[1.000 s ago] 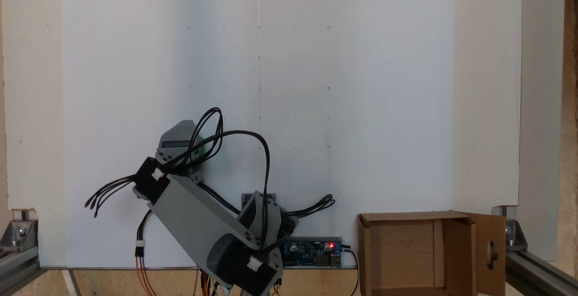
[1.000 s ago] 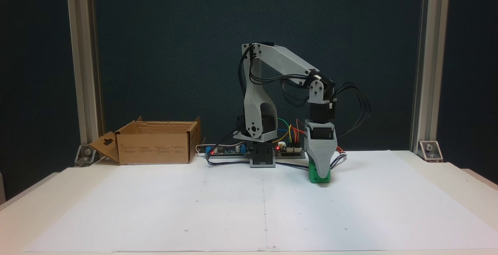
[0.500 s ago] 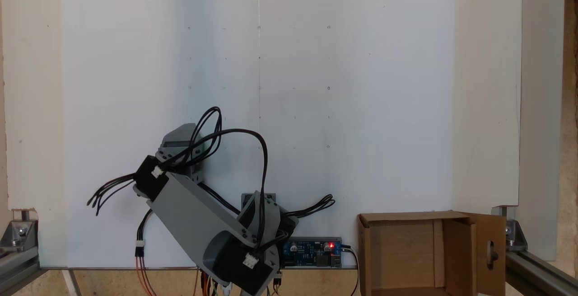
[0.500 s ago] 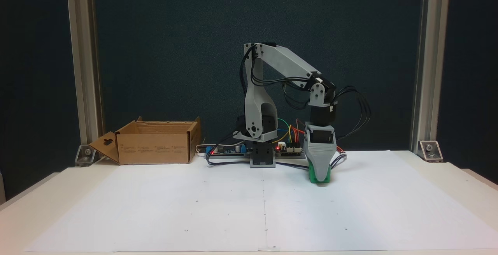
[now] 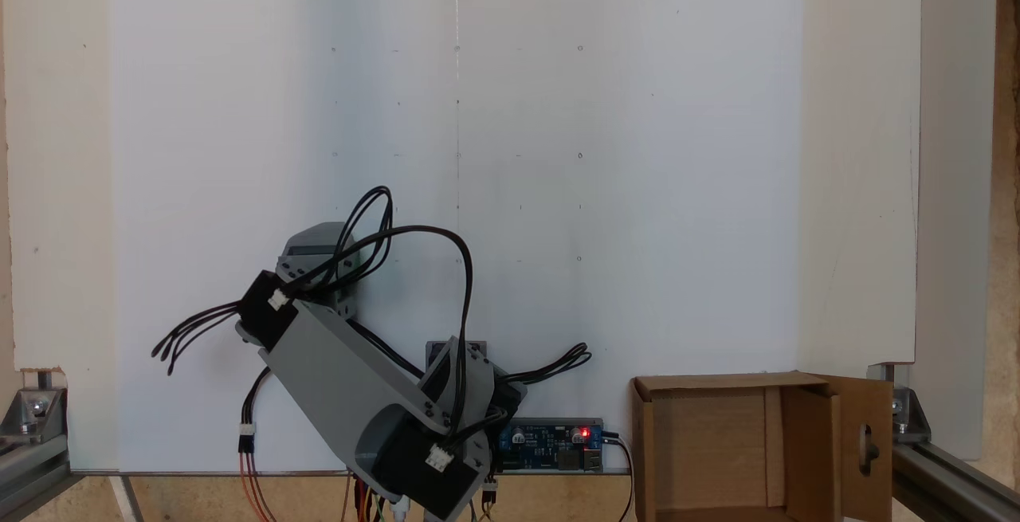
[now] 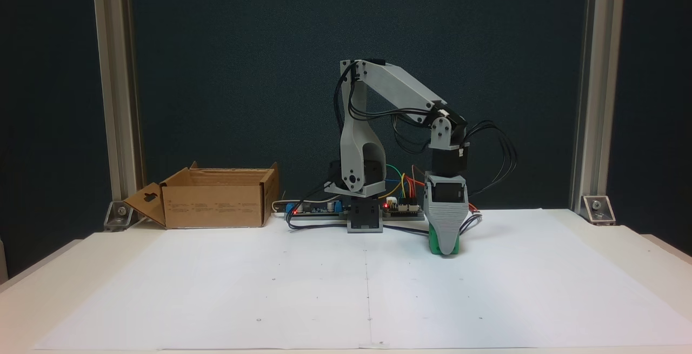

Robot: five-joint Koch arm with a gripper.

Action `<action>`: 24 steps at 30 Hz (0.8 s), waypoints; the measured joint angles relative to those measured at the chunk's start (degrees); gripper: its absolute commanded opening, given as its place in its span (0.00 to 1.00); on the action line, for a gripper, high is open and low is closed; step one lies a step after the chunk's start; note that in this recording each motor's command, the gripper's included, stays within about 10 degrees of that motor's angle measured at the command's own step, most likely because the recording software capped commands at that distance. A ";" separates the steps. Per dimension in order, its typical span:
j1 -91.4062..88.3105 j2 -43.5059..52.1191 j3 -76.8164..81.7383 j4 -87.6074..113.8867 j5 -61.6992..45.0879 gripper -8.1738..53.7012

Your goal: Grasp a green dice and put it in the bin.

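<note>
1. One grey robot arm [image 6: 397, 92] stands at the back of a table covered with white paper [image 6: 324, 289], seen from the front in a fixed view and from above in a fixed view [image 5: 335, 378].
2. Its gripper [image 6: 445, 250] points straight down, with its tip on or just above the paper.
3. The green dice [image 6: 433, 239] sits on the paper right at the gripper, showing as green slivers on either side of the grey tip.
4. A second ago much more of the green showed below the tip; the gripper has since sunk lower over it.
5. The near jaw hides the other, so I cannot tell whether the gripper is closed on the dice or merely around it.
6. From above, the arm hides the dice; a hint of green showed beside the wrist a second ago and is now covered.
7. The bin [image 6: 216, 202], a brown cardboard box [image 5: 717, 450] with a side flap folded out and down, rests well apart from the dice at the table's back edge, unmoved.
</note>
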 measured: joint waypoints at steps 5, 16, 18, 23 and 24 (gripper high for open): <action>0.18 0.00 0.26 -0.62 0.00 0.48; 0.62 0.00 0.53 -1.58 0.00 0.48; 0.53 0.00 0.53 -1.58 0.00 0.34; 0.97 0.09 0.53 -1.76 0.00 0.33; 1.05 0.09 0.53 -1.76 0.00 0.33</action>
